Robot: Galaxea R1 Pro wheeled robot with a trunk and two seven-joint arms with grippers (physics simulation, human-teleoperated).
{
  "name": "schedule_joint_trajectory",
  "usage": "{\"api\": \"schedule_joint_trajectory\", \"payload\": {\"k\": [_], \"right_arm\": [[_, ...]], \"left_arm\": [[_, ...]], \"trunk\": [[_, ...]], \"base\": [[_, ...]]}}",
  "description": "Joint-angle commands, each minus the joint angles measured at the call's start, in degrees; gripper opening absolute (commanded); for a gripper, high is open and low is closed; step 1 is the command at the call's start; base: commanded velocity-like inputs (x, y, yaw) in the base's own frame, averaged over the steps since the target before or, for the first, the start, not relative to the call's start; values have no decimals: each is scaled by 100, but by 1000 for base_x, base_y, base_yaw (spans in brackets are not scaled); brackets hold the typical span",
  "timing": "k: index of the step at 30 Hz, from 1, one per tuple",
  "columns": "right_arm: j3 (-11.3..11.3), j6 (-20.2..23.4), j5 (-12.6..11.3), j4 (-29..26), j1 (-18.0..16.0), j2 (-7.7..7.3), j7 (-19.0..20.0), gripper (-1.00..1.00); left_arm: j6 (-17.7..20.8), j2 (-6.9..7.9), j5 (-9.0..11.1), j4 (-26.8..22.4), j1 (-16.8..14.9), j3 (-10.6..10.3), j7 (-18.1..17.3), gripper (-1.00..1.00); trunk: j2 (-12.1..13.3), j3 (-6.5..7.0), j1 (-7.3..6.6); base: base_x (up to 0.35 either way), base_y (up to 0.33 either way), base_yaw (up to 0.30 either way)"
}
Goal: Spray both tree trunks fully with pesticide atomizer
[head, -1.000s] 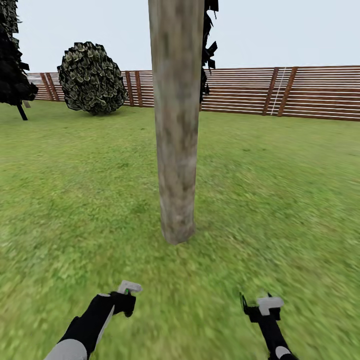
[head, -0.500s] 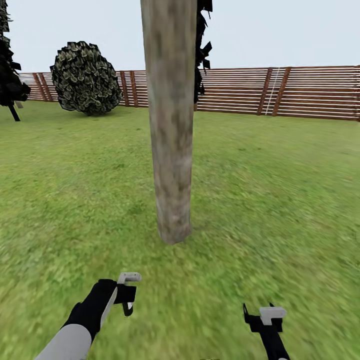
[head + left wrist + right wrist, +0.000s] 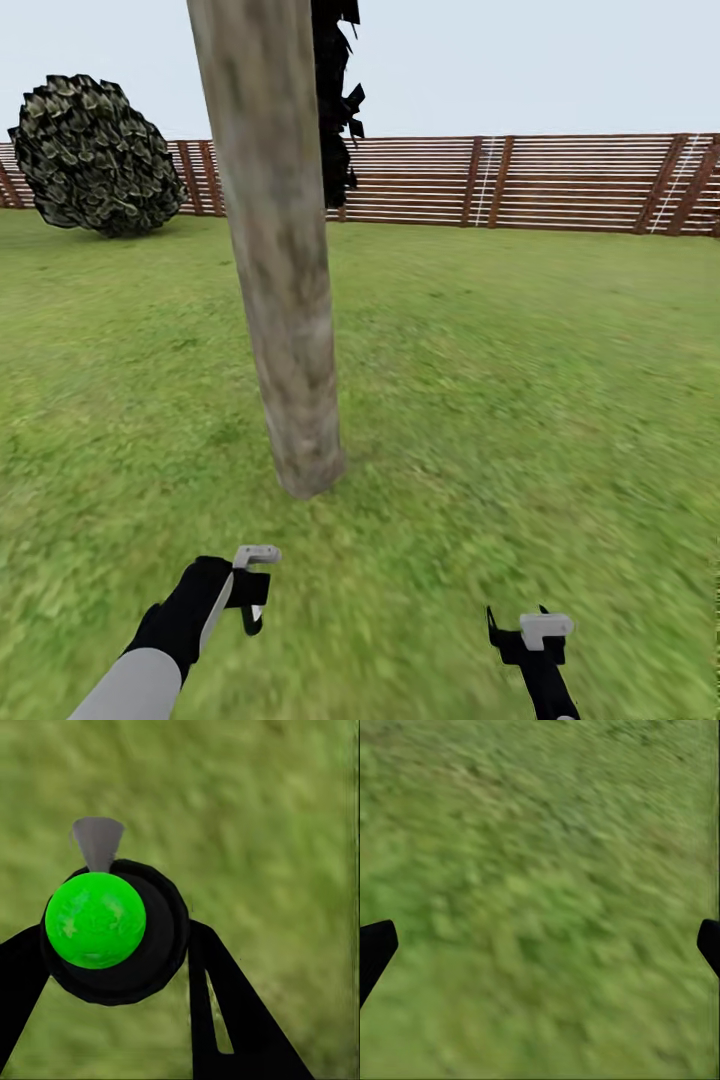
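Green lawn floor (image 3: 520, 400) all around, slatted fence (image 3: 560, 180) behind. Leaning tree trunk (image 3: 280, 300) dead ahead, well apart from both arms. Left gripper (image 3: 112, 960) clamped round the pesticide atomizer (image 3: 96, 919), grey nozzle over grass. Right gripper (image 3: 540, 945) spread wide, holding nothing.

A thick grey-brown tree trunk (image 3: 285, 300) rose from the grass (image 3: 520, 380), leaning slightly left. Far left stood a round dark bush (image 3: 95, 155) before a brown slatted fence (image 3: 560, 182). Nearest, two black grippers hung low, left gripper (image 3: 252, 590) and right gripper (image 3: 525, 635).
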Motion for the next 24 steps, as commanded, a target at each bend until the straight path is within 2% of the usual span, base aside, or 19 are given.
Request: {"api": "schedule_joint_trajectory", "payload": {"k": [1, 7, 8, 24], "right_arm": [[-2, 0, 0, 1, 0, 0, -3, 100], [-9, 0, 6, 11, 4, 0, -9, 100], [0, 0, 9, 209, 18, 6, -9, 100], [0, 0, 9, 209, 18, 7, -9, 100]], "left_arm": [[-11, -1, 6, 0, 0, 2, -2, -100], [-55, -16, 14, -16, 9, -14, -1, -100], [-55, -19, 17, -112, 16, -11, -5, -100], [-55, -11, 12, -168, 28, -9, -3, -100]], "trunk": [[0, 1, 0], [0, 3, 0], [0, 3, 0], [0, 3, 0]], "base": [[310, 0, -299], [61, 0, -51], [0, 0, 0], [-3, 0, 0]]}}
